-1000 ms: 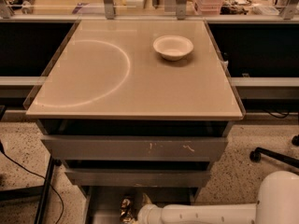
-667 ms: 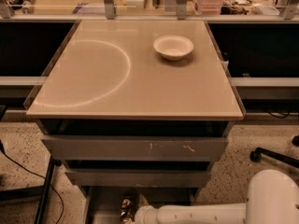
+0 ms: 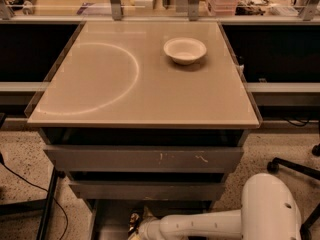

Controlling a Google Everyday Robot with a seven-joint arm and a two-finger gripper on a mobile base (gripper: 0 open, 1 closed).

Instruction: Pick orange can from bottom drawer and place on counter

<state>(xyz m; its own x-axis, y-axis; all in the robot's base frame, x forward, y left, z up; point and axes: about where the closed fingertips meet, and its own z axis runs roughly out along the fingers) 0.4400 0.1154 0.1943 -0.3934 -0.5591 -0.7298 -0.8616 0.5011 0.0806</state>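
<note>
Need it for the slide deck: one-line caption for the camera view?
Gripper at the orange can in the bottom drawer; white bowl on the counter.

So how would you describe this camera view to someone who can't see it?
A white robot arm reaches from the picture's right into the open bottom drawer of a grey cabinet, its gripper right beside a small orange can. Above, a white bowl sits on the beige counter.

Your counter (image 3: 150, 101) has a white bowl (image 3: 185, 50) sitting upright on its back-right part, well apart from the faint white arc (image 3: 133, 79) on the left half. The gripper (image 3: 141, 228) is down in the bottom drawer (image 3: 109, 225), probably right beside the orange can (image 3: 134, 222).
</note>
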